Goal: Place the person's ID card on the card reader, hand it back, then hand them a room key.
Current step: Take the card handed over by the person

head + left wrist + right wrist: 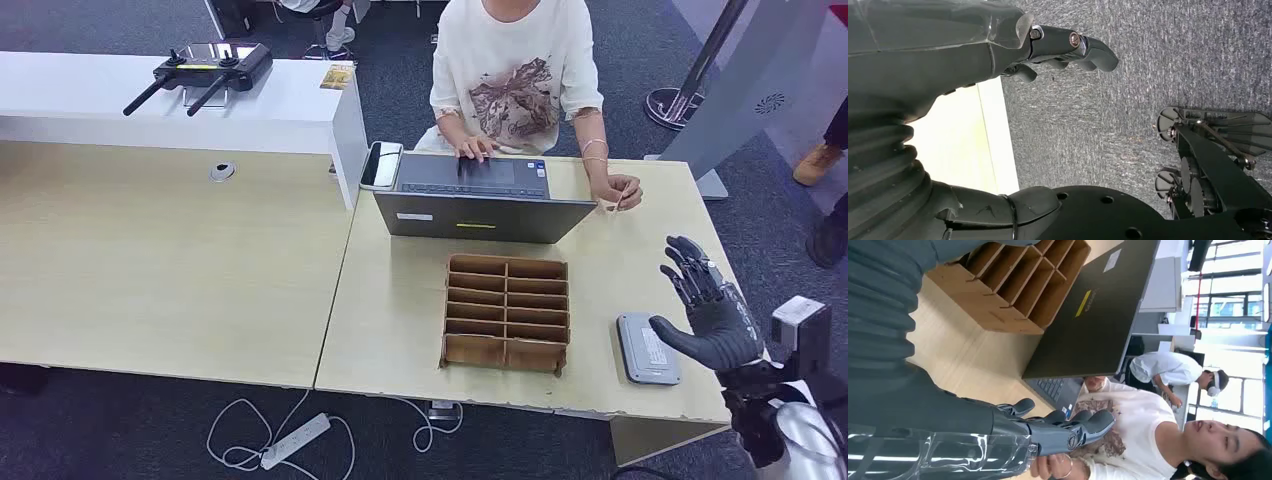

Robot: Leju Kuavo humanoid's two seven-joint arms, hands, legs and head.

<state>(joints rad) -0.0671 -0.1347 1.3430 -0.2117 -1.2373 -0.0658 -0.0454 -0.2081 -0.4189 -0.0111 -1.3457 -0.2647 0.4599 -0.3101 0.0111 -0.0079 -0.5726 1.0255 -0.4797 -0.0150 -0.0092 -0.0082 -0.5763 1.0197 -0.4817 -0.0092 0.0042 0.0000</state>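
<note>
My right hand (705, 312) is raised above the table's right edge, fingers spread and empty. The grey card reader (647, 348) lies flat on the table just left of it. Across the table a person in a white T-shirt holds out one hand (622, 190) pinching a thin card (617, 203), a short way beyond my fingertips. In the right wrist view my fingers (1083, 427) reach toward that person's hand (1050, 467). A wooden compartment box (507, 312) sits mid-table. My left hand (1068, 47) hangs empty beside the table's edge, above the carpet.
An open laptop (480, 205) stands between the person and the wooden box, with a phone (381, 164) beside it. A white counter (170, 100) at the back left carries a black controller (205, 68). A power strip (295, 440) lies on the floor.
</note>
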